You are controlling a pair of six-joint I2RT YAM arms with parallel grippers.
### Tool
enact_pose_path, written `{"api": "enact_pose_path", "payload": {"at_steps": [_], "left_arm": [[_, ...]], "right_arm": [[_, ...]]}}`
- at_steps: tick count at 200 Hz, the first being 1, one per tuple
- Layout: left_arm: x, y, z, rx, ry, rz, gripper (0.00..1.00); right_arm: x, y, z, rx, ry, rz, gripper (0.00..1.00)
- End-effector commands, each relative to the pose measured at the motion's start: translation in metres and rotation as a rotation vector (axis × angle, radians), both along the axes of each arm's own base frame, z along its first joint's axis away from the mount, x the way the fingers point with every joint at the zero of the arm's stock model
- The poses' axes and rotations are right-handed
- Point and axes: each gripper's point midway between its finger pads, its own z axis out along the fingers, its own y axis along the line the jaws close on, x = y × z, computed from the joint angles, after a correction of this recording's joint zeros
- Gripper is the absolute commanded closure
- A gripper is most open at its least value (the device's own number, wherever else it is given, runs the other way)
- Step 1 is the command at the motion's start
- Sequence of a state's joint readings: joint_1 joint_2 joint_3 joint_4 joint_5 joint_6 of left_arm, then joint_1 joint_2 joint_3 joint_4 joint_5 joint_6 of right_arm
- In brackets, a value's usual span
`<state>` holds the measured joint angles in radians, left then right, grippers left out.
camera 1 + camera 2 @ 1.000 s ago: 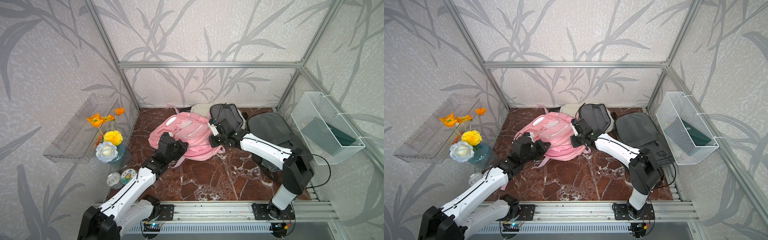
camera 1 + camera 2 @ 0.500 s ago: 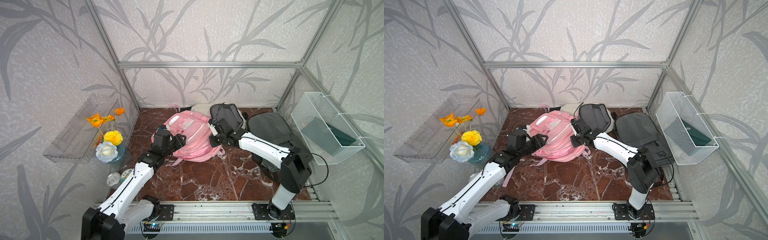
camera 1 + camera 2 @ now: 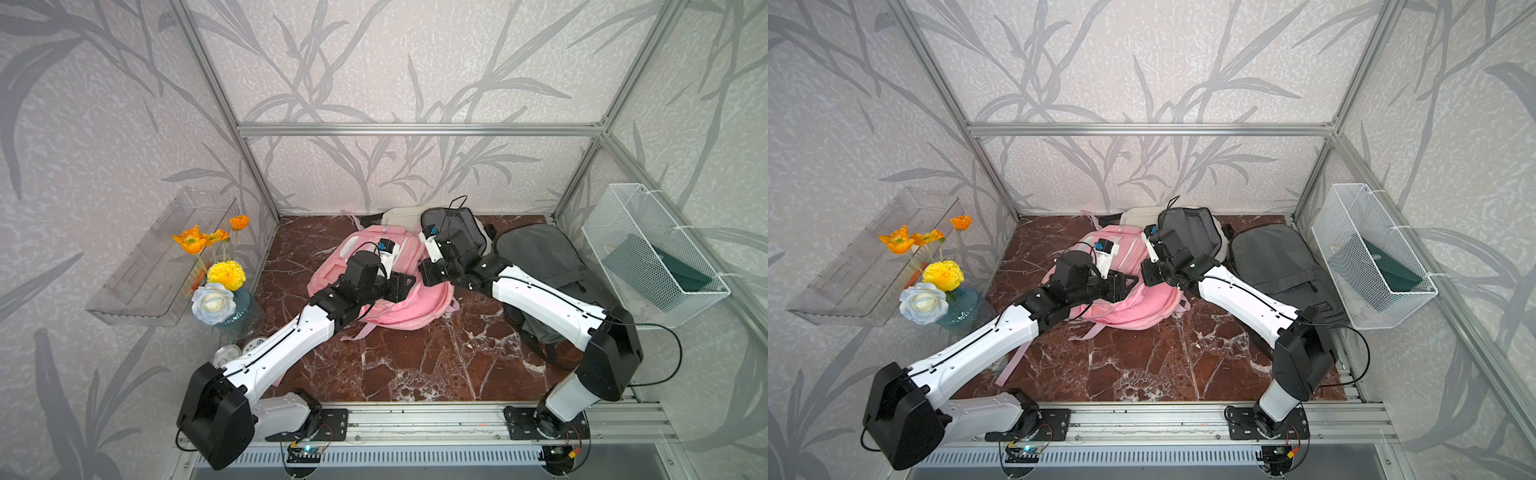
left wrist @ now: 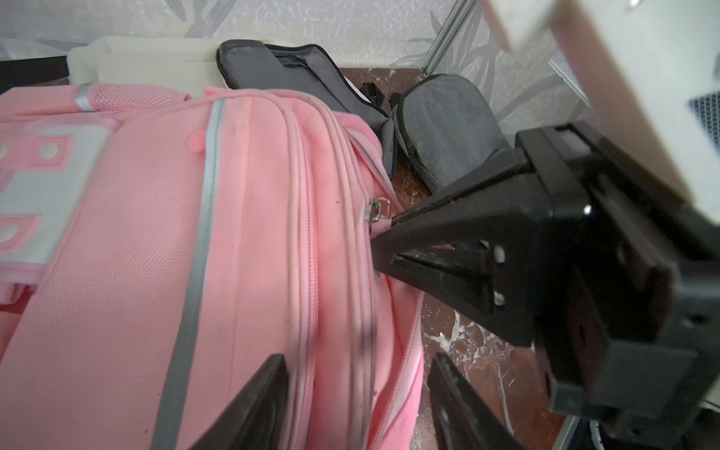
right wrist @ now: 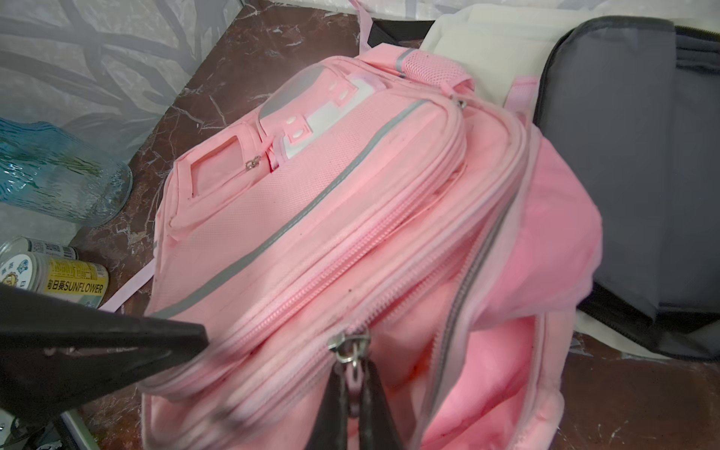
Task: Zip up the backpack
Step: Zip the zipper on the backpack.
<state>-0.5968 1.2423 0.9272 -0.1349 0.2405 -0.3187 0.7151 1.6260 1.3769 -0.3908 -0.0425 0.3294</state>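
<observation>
Lying on the counter [image 3: 415, 365], the pink backpack [image 3: 415, 309] is seen gaping at its main zipper; the zipper pull [image 5: 349, 346] is pinched in the clenched right hand [image 5: 354, 383]; the left hand [image 4: 356, 358] is held released over the bag's edge, just beside.

Front of the tabletop [image 3: 415, 374] lay bare; either arm had free passage there. The pink backpack [image 3: 415, 309] filled the middle. A grey bag [image 3: 461, 232] lay against its far right side, with a dark backpack [image 3: 540, 257] beside that, leaving only a narrow strip between them. A vase [image 3: 243, 301] and cans [image 3: 227, 354] crowded the left edge. The right pincer [image 4: 380, 243], clamped on the zipper pull [image 5: 350, 350], stood just ahead of the left pincer [image 4: 358, 362], whose jaws stood apart.
</observation>
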Motion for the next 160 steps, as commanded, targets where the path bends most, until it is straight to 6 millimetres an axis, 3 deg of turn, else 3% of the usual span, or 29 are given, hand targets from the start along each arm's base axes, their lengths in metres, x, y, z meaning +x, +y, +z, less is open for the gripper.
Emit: {"api": "enact_pose_path", "payload": {"at_steps": [1,28,105,121,148,160], "left_arm": [[0.004,-0.001,0.006,0.049,-0.066,-0.01,0.45],[0.007,0.005,-0.003,0.111,-0.072,0.024,0.51],[0.013,-0.001,-0.025,0.183,-0.041,0.019,0.46],[0.016,0.002,-0.029,0.203,-0.036,0.041,0.52],[0.019,0.01,-0.03,0.213,-0.059,0.082,0.79],[0.019,0.015,-0.029,0.215,-0.075,0.1,0.84]], "right_arm": [[0.001,0.01,0.046,0.114,-0.093,0.019,1.0],[-0.003,0.017,0.049,0.104,-0.097,0.045,1.0],[-0.02,0.035,0.055,0.047,-0.132,0.12,1.0],[-0.021,0.035,0.057,0.048,-0.136,0.125,1.0],[-0.02,0.027,0.055,0.013,-0.149,0.105,1.0],[-0.017,0.019,0.051,-0.021,-0.16,0.077,1.0]]}}
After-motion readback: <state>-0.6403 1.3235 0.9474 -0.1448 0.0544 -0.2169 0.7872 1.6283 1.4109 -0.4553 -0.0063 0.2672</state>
